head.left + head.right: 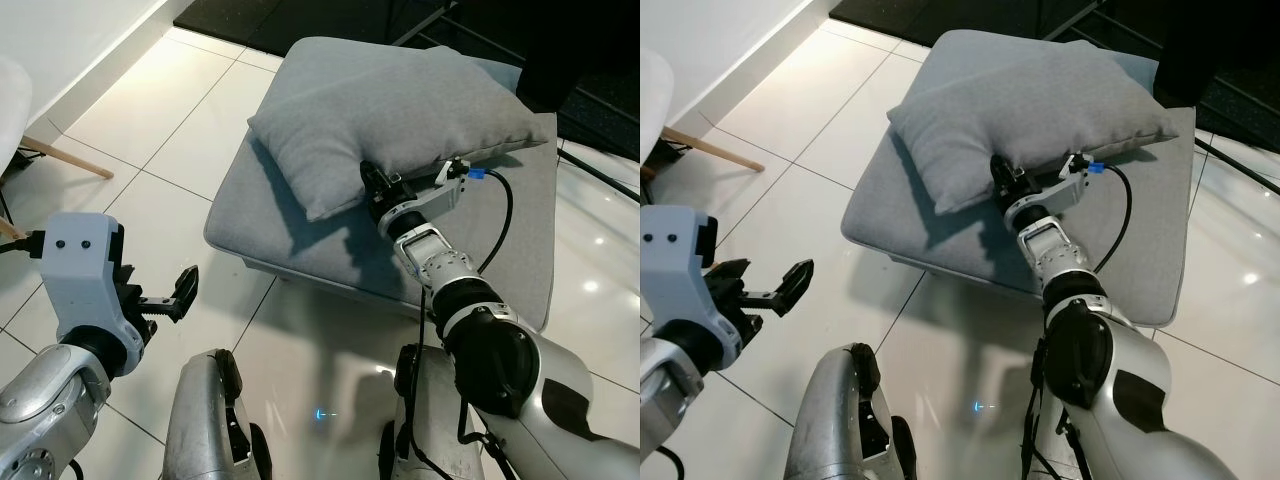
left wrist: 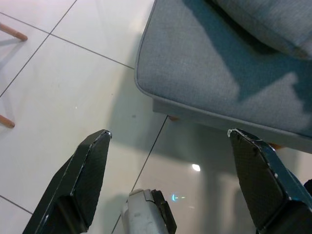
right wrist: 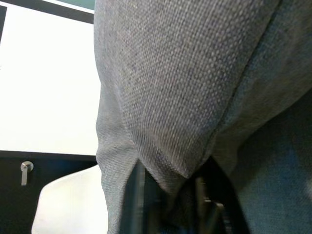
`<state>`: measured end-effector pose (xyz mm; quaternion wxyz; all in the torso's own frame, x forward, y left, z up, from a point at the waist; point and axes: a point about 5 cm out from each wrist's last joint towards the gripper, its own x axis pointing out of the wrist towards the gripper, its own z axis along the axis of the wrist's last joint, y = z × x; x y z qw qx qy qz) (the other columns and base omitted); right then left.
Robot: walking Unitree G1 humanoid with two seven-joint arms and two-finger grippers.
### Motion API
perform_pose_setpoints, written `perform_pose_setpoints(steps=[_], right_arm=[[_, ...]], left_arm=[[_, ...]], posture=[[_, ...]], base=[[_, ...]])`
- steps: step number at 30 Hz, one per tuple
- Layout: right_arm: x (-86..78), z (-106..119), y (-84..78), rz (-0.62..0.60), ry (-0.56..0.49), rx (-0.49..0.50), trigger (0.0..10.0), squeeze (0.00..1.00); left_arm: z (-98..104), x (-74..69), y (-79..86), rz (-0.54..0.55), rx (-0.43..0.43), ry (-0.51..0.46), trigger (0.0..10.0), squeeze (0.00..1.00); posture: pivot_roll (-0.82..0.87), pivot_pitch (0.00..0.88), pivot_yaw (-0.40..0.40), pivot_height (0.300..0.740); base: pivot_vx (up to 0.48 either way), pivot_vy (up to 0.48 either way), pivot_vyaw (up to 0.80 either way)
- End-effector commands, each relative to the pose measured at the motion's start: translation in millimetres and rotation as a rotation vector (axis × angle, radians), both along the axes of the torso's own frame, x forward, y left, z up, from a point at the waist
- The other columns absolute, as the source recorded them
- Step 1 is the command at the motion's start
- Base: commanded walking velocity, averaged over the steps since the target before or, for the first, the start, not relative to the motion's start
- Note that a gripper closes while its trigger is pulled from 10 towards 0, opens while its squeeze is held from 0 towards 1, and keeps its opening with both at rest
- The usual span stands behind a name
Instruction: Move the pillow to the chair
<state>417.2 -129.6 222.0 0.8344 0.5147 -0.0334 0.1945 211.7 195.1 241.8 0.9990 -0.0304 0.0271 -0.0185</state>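
Nearest the robot, the left gripper [image 1: 168, 300] is held low over the tiled floor [image 1: 180, 120], just off the near-left corner of the grey ottoman [image 1: 300, 240], its two black fingers [image 2: 87, 170] spread wide and empty. The forearm is level, pointing toward the ottoman.

Further out, the right arm [image 1: 470, 300] reaches forward and up across the ottoman. The right gripper [image 1: 370, 185] is pinched on the near edge of the grey pillow [image 1: 390, 110]; the right wrist view shows fabric gathered between the fingers. The pillow lies on the ottoman, its near edge raised.

Risk assessment: the hold appears to take only a fold of cloth at one edge. On lifting, the pillow would likely hang and swing, and the fabric could slip free. A white chair [image 1: 12, 105] stands at the far left, well apart.
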Motion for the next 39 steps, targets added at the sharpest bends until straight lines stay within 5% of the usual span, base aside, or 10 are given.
perform_pose_setpoints(steps=[1,11,26,34,39], right_arm=[[0.4,0.6,-0.6,-0.007,0.002,0.010,0.0,0.00],[2.1,11.4,-7.2,-0.022,-0.036,-0.007,0.0,0.00],[1.6,51.2,-30.9,-0.010,-0.248,-0.076,0.0,0.00],[-3.4,29.4,-48.7,-0.024,-0.222,-0.213,0.0,0.00],[-17.5,-19.1,-63.3,-0.023,-0.141,-0.221,0.0,0.00]], left_arm=[[-0.5,-4.1,2.6,0.021,0.007,0.011,10.0,0.00],[1.8,-2.2,3.6,0.026,0.001,0.008,10.0,0.00],[5.2,39.3,-4.2,-0.002,-0.074,-0.083,10.0,0.00],[-1.1,55.2,-11.6,-0.031,-0.088,-0.103,10.0,0.00],[-10.2,73.9,-26.4,-0.079,-0.115,-0.115,10.0,0.00]], posture=[[0.20,0.543,0.074,0.438],[0.18,0.524,0.066,0.438],[0.03,0.312,0.010,0.438],[-0.04,0.210,0.013,0.438],[-0.10,0.122,0.027,0.438]], base=[[0.000,0.000,0.00],[0.000,0.000,0.00],[0.000,0.000,0.00],[0.000,0.000,0.00],[0.000,0.000,0.00]])
